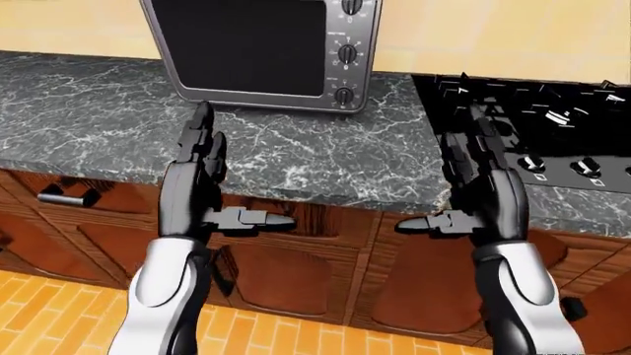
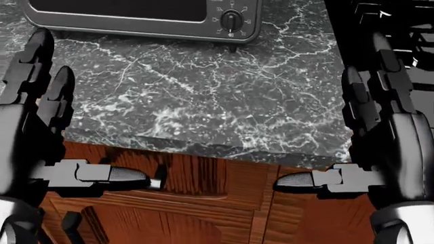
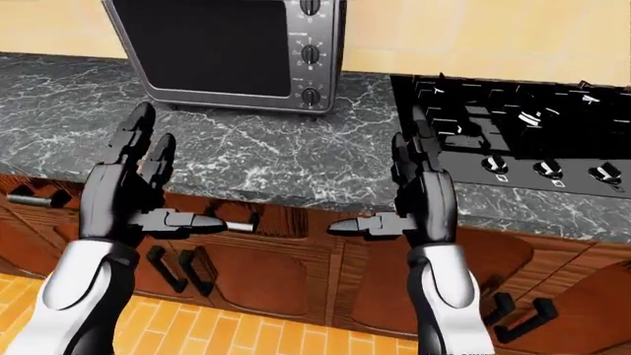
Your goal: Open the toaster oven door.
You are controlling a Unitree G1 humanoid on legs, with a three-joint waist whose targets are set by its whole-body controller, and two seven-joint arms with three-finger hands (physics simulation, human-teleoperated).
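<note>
The silver toaster oven (image 1: 261, 48) stands on the dark marble counter (image 1: 89, 111) at the top of the left-eye view. Its dark glass door (image 1: 242, 44) is shut, and three knobs (image 1: 345, 53) run down its right side. Only its bottom edge (image 2: 136, 23) shows in the head view. My left hand (image 1: 222, 177) is open, fingers pointing up and thumb pointing inward, at the counter's near edge below the oven and apart from it. My right hand (image 1: 449, 185) is open in the same pose, further right, empty.
A black stove top (image 1: 552, 111) with a row of knobs (image 1: 562, 166) lies in the counter at the right. Brown wooden cabinets (image 1: 325, 266) with dark handles (image 1: 69, 197) stand below the counter. An orange tiled floor (image 1: 49, 310) is at the bottom.
</note>
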